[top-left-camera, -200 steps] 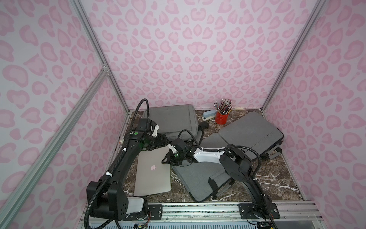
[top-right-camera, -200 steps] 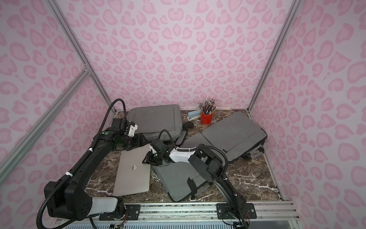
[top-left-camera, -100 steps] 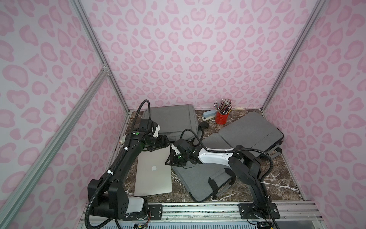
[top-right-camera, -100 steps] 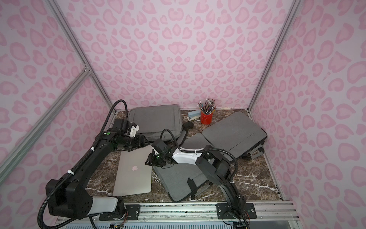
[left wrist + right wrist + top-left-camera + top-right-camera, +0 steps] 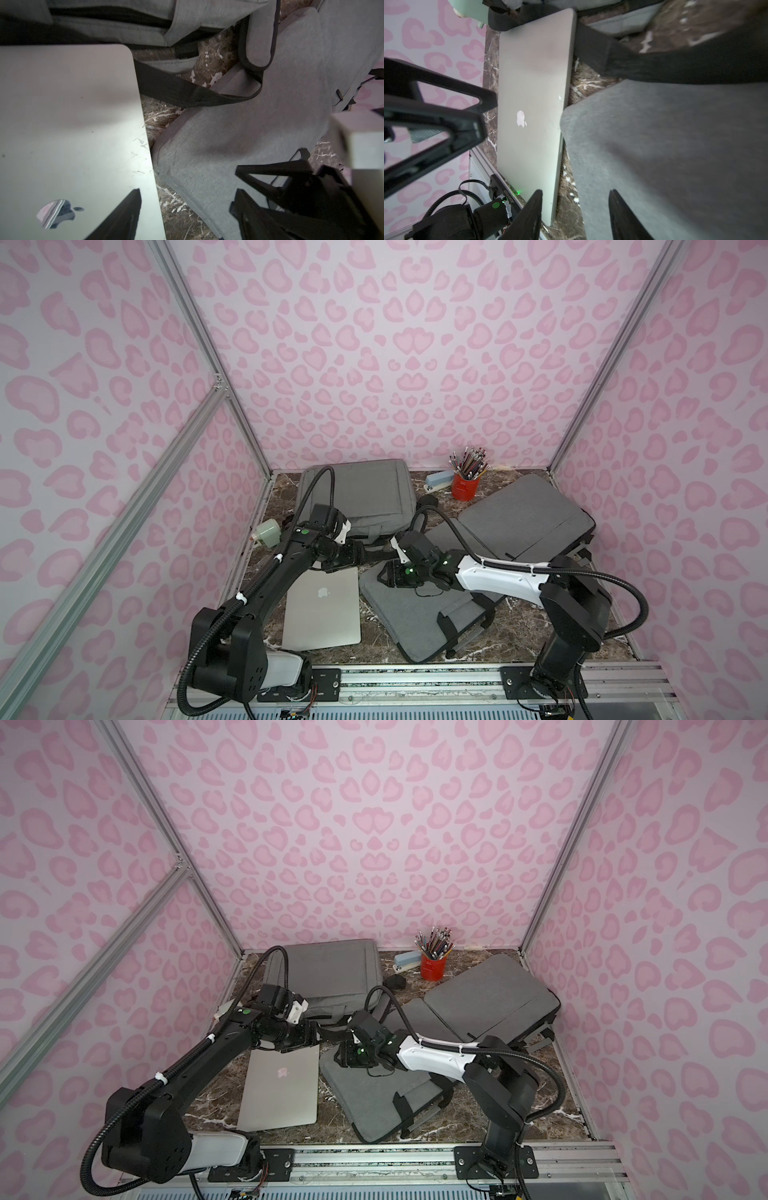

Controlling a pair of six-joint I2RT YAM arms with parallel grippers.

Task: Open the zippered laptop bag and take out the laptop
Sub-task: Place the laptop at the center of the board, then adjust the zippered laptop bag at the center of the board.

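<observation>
Right gripper (image 5: pixel 575 191) just opened to halfway, backing off the flat silver laptop (image 5: pixel 322 610), lower centre beside the grey fabric bag (image 5: pixel 415 614); left gripper (image 5: pixel 187 187) gapes too (both empty). Extraction looks done.

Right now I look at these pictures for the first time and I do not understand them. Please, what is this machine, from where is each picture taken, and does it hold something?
Two robot arms, the left arm and the right arm, stand at a marble table. Two pictures look down from above; two come from cameras on the wrists. A closed silver laptop lies beside a grey laptop bag. A second grey bag, a third grey bag and a red pencil cup lie behind. The left fingers and the right fingers are open, holding nothing.
</observation>
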